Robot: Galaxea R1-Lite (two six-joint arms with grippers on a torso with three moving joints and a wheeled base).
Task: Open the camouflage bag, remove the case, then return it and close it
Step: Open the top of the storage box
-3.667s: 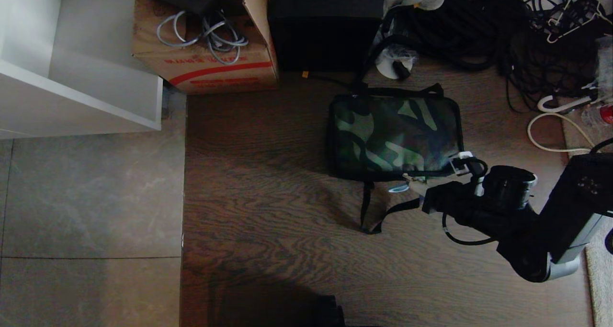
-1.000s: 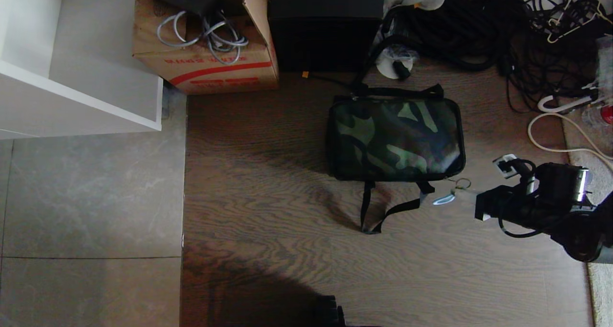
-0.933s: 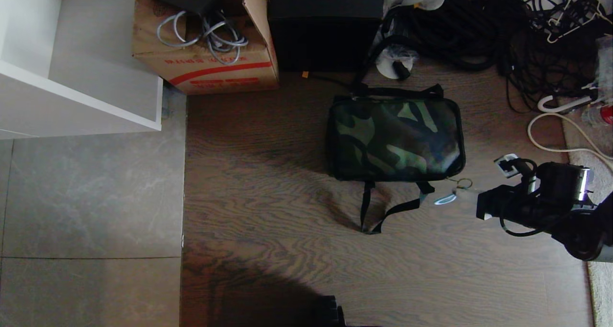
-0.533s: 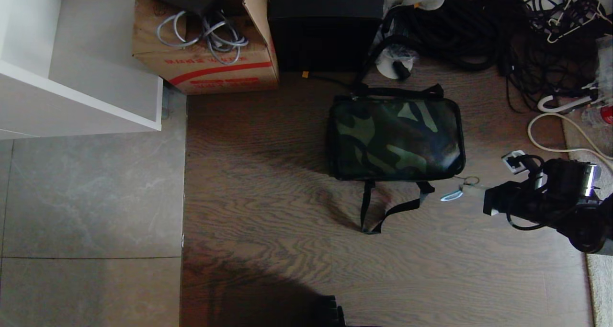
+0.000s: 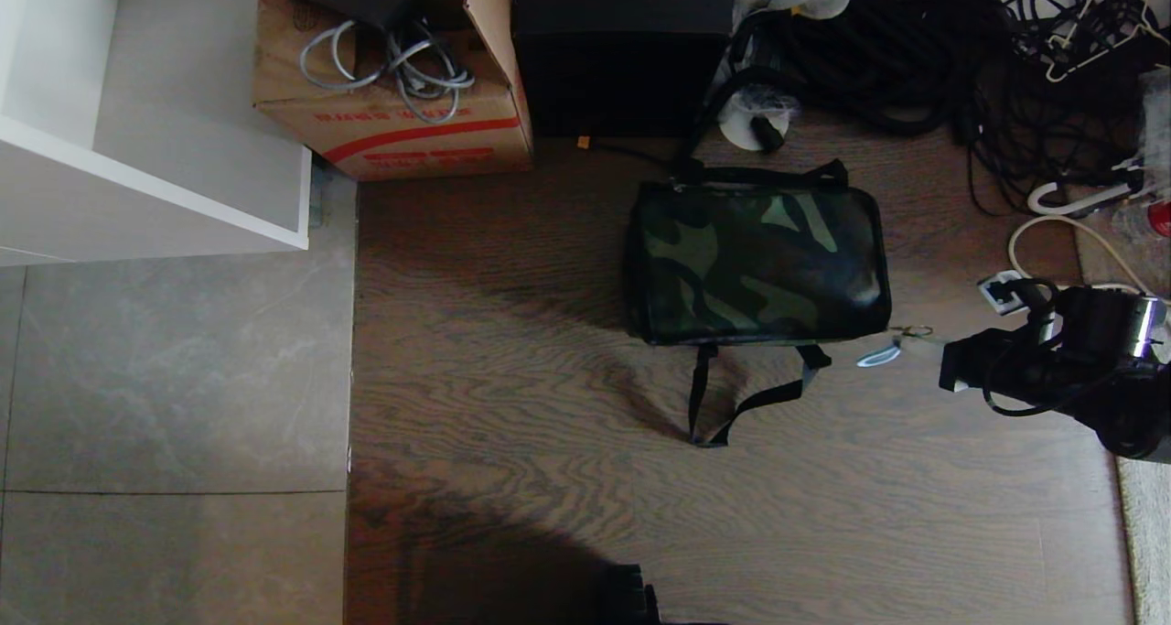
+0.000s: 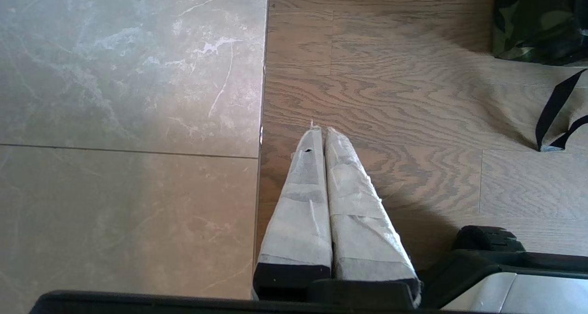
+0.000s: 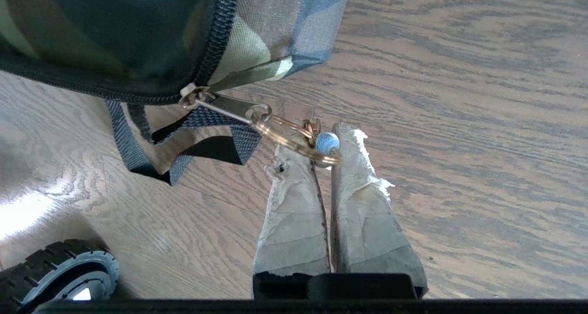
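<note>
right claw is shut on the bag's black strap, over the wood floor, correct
Not the strap. The right wrist view shows the right claw shut on the pale blue zipper loop of the camouflage bag, over the wood floor.

The right arm [image 5: 1089,378] enters the head view from the 3 o'clock edge, its forearm running roughly level toward 9 o'clock, low over the floor. The right gripper [image 7: 321,153] points the same way, and its two tape-wrapped fingers [image 7: 294,213] are pressed together at the tips, pinching a thin gold ring [image 7: 294,137] with a blue bead. The left arm is outside the head view. In its own wrist view the left gripper [image 6: 320,131] points down at the floor, its wrapped fingers [image 6: 301,203] closed flat against each other with nothing between them.
</note>
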